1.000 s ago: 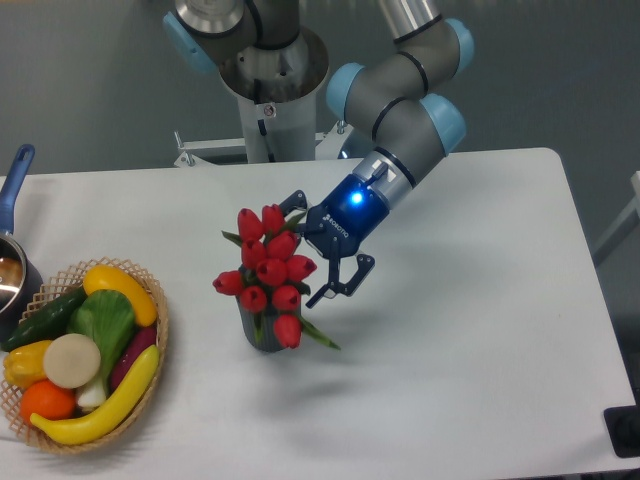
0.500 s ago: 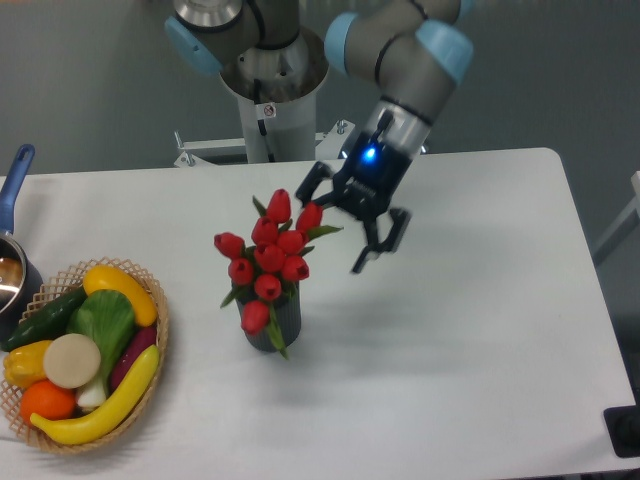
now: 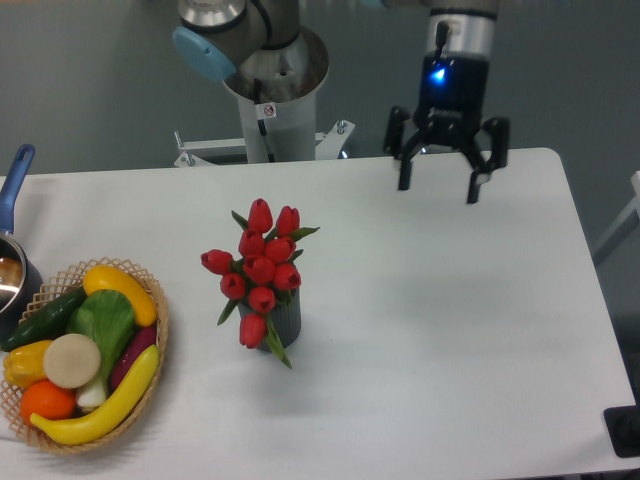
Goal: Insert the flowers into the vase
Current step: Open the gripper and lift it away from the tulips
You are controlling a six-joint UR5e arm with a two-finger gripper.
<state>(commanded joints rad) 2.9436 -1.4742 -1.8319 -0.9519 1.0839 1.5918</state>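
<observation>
The flowers (image 3: 260,265), a bunch of red tulip buds with green leaves, stand upright in the vase (image 3: 283,322), a small dark grey ribbed cylinder at the table's middle left. Most of the vase's mouth is hidden by buds and leaves. My gripper (image 3: 438,188) hangs high above the table's far right part, well away from the flowers. It is open, fingers pointing down, with nothing between them.
A woven wicker basket (image 3: 155,300) with toy vegetables sits at the front left. A pot with a blue handle (image 3: 14,180) is at the left edge. The arm's base column (image 3: 270,110) rises behind the table's far edge.
My gripper has let go of the flowers and lifted away up and to the right. The bunch has settled upright in the vase.
</observation>
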